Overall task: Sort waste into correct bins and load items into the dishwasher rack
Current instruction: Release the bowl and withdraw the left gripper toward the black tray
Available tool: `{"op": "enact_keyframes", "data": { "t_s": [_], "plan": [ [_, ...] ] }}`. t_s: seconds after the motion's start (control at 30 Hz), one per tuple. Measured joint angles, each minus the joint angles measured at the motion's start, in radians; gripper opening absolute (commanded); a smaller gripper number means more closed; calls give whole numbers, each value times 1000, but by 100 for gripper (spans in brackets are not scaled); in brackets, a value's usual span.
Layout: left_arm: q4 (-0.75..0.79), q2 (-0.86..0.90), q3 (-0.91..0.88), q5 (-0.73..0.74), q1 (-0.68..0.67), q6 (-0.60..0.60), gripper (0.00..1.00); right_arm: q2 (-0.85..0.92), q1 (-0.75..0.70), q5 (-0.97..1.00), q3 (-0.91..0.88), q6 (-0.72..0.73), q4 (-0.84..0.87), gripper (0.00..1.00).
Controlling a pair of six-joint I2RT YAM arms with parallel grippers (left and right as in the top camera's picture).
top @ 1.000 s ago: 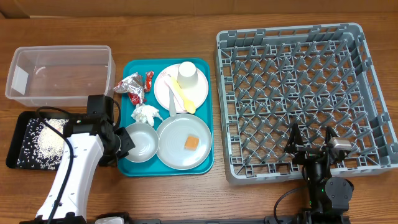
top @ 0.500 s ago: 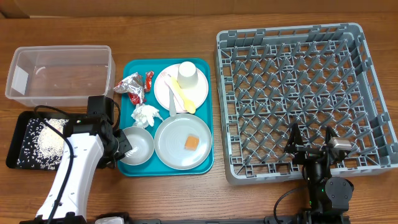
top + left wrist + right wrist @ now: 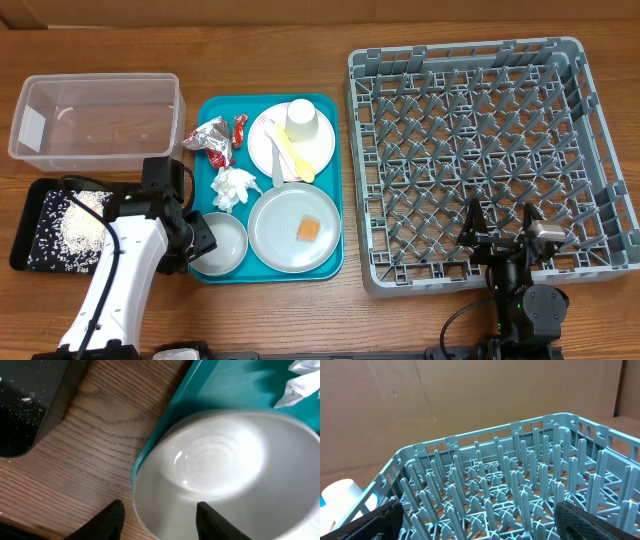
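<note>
Bright, even overhead lighting casts short soft shadows on the worktop; the left wrist view shows glare spots inside a motion-blurred bowl, and the right wrist view is soft at its lower corners.

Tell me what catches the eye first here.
The big grey dishwasher rack fills the right side, with nothing in it. Left of it a cluttered teal tray holds plates, a cup and wrappers; at its near-left corner the left gripper straddles the rim of the small bowl. White rice lies in the black tray at far left.
</note>
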Motion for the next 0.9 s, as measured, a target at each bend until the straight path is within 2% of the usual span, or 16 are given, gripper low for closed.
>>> {"op": "enact_keyframes", "data": {
  "t_s": [0.2, 0.37, 0.4, 0.43, 0.47, 0.7, 0.9],
  "plan": [
    [-115, 1, 24, 0, 0, 7, 47, 0, 0, 0, 0, 0, 0, 100],
    [-234, 3, 171, 0, 0, 11, 51, 0, 0, 0, 0, 0, 0, 100],
    [-257, 3, 209, 0, 0, 13, 55, 0, 0, 0, 0, 0, 1, 100],
    [-278, 3, 242, -1, 0, 15, 67, 0, 0, 0, 0, 0, 0, 100],
    [-296, 3, 273, -1, 0, 19, 100, 0, 0, 0, 0, 0, 1, 100],
    [-362, -40, 399, -13, 29, 8, 100, 0, 0, 0, 0, -1, 0, 100],
    [-353, -138, 403, -46, 235, -23, 100, 0, 0, 0, 0, 0, 0, 100]
  ]
}}
